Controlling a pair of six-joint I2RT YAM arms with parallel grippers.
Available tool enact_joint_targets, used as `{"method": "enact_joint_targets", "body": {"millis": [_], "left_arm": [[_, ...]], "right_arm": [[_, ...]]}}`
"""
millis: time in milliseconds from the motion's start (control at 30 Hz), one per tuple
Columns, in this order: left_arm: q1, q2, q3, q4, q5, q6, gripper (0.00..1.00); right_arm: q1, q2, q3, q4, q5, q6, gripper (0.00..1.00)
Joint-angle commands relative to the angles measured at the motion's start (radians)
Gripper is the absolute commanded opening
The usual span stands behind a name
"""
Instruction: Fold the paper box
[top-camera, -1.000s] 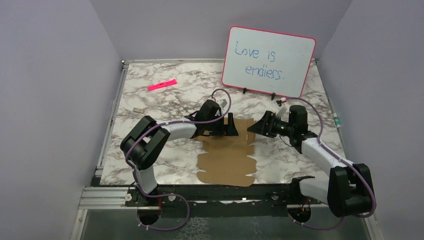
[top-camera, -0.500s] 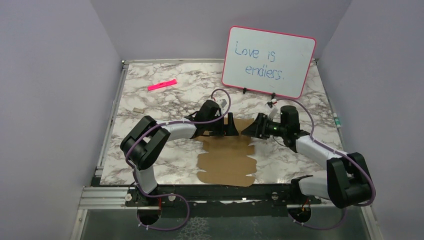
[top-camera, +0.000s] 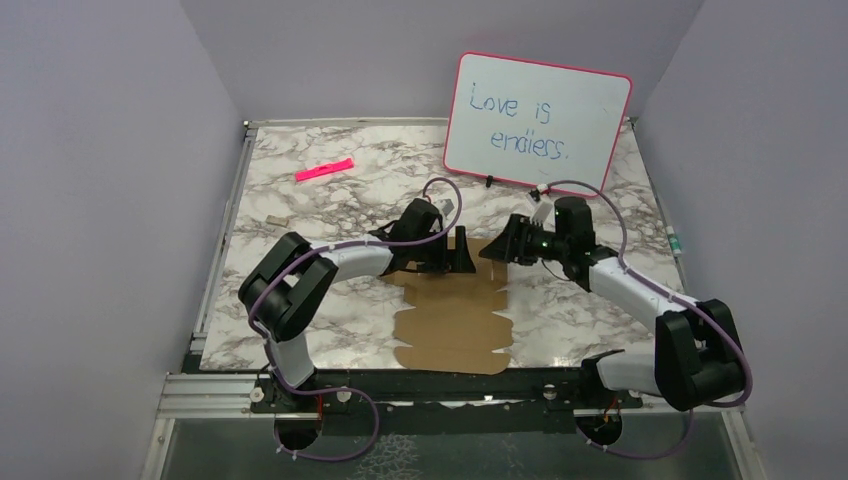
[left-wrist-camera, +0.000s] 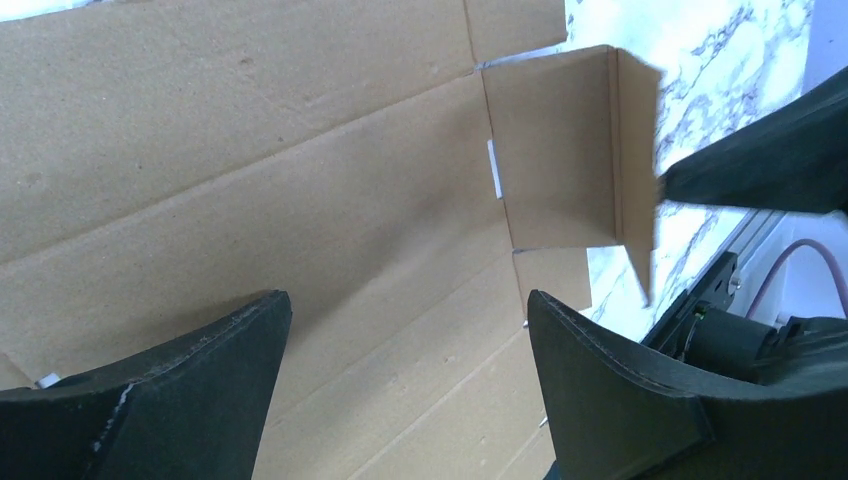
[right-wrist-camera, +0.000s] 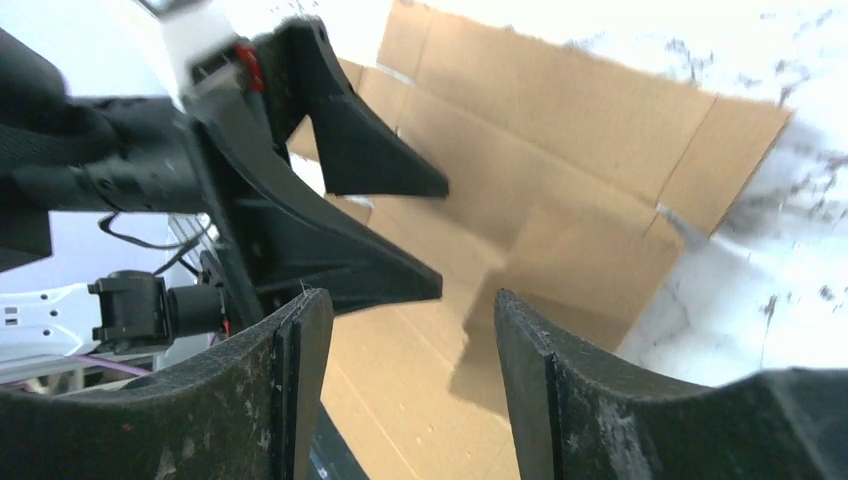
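Note:
The paper box is a flat, notched brown cardboard sheet lying on the marble table between the arms. My left gripper stands open low over its far end, with bare cardboard showing between the fingers. A small side flap on the sheet's right edge is tilted up. One fingertip of my right gripper touches that flap's outer edge. In the right wrist view the right gripper is open with nothing between its jaws, and the raised flap sits just beyond them.
A pink-rimmed whiteboard stands at the back right, close behind the right arm. A pink marker lies at the back left. A small grey piece rests near the left rail. Pale greyish-purple walls enclose three sides.
My right gripper has moved left up to the sheet's right edge, and its jaws have narrowed a little. The left arm has not moved.

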Motion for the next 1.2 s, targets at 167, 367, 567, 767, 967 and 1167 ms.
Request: {"method": "enact_joint_targets", "body": {"millis": [167, 367, 567, 767, 967, 1167], "left_arm": [[0.094, -0.194, 0.083, -0.304, -0.078, 0.134, 0.91], [0.276, -0.266, 0.067, -0.429, -0.041, 0.231, 0.91], [0.418, -0.273, 0.071, -0.566, -0.036, 0.344, 0.92], [0.479, -0.203, 0.069, -0.613, 0.028, 0.414, 0.91], [0.480, -0.110, 0.115, -0.623, 0.119, 0.442, 0.79], [0.481, -0.041, 0.144, -0.620, 0.172, 0.446, 0.52]], "right_arm": [[0.004, 0.021, 0.252, -0.296, 0.060, -0.256, 0.69], [0.008, 0.091, 0.341, -0.347, 0.031, -0.334, 0.69], [0.026, 0.206, 0.439, -0.407, -0.026, -0.437, 0.69], [0.049, 0.278, 0.489, -0.398, -0.089, -0.500, 0.68], [0.085, 0.329, 0.511, -0.374, -0.090, -0.563, 0.68], [0.106, 0.362, 0.519, -0.323, -0.084, -0.603, 0.68]]}}
